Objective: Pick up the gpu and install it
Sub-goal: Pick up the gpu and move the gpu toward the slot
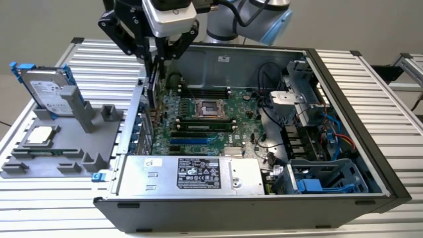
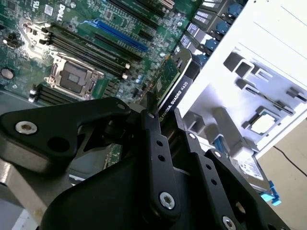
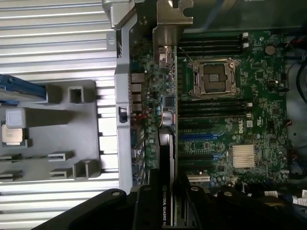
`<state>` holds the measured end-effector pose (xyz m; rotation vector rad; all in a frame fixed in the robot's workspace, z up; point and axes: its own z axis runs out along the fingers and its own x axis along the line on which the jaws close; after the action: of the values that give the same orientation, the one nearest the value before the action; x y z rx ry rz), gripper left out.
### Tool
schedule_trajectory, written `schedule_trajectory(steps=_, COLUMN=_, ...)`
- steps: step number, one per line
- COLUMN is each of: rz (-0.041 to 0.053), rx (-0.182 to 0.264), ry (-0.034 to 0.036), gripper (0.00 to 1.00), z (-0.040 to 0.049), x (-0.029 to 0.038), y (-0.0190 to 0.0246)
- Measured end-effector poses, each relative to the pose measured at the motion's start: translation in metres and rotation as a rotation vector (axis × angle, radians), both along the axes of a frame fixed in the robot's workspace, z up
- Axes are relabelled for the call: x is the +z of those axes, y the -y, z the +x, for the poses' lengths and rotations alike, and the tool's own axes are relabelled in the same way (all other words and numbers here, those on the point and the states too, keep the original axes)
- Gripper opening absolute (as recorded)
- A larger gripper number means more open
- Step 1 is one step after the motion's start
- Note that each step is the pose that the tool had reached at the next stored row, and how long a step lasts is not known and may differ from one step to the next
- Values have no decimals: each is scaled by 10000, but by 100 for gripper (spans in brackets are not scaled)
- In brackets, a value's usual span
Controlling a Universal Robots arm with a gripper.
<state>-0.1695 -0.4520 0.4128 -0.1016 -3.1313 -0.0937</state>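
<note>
While the gripper (image 2: 163, 114) clamps the gpu (image 2: 169, 81) (motherboard slots (image 2: 120, 34) beneath the gripper), any tilt might jam insertion.

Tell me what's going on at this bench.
The robot arm's black gripper is clamped on the gpu, a thin green circuit card with a black cooler shroud, holding it on edge inside the open black computer case, over the green motherboard beside a case wall. Whether it is seated in a slot I cannot tell. The silver hard drive and square silver processor chip sit in the grey holder outside.
</note>
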Motion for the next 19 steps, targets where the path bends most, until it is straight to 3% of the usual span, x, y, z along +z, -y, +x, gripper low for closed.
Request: schedule_trajectory(steps=19, rz=0, rx=0, ry=0, gripper=0, z=135, x=0, y=0)
